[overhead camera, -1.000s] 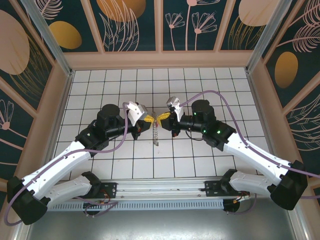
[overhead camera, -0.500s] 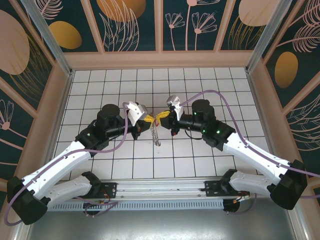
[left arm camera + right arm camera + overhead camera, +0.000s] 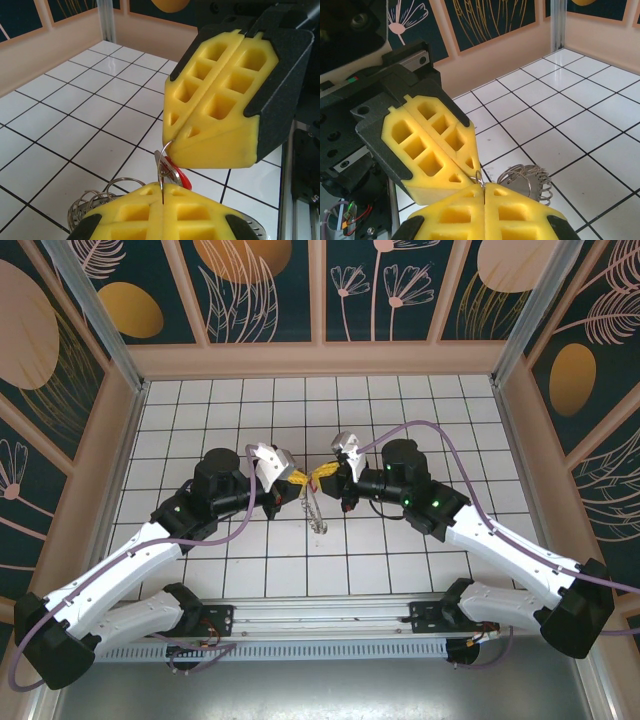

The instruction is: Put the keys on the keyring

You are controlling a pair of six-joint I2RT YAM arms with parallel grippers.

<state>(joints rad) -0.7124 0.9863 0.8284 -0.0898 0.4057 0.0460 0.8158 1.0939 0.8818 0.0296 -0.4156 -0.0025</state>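
Top external view shows the left gripper (image 3: 298,480) and the right gripper (image 3: 325,472) meeting tip to tip above the middle of the tiled table (image 3: 200,410). The left jaws are fully closed, the right jaws almost. The keyring (image 3: 316,512) hangs just under the meeting point as a thin silvery coil and is tilted a little to the right at its lower end.

Left wrist view shows a thin wire loop (image 3: 161,167) of the keyring going into the seam of the closed left jaws, so the left gripper has hold of the keyring. The rest of the coil (image 3: 92,202) is seen low on the left, behind the yellow fingers (image 3: 135,215). The wire reaches up to the tip of the right gripper. The key (image 3: 179,174), with its red tag, sits just beside the wire and touches the underside of the right fingers. I cannot tell if the right jaws pinch the key or the wire.

Right wrist view shows the coil (image 3: 527,182) just behind the two tips.
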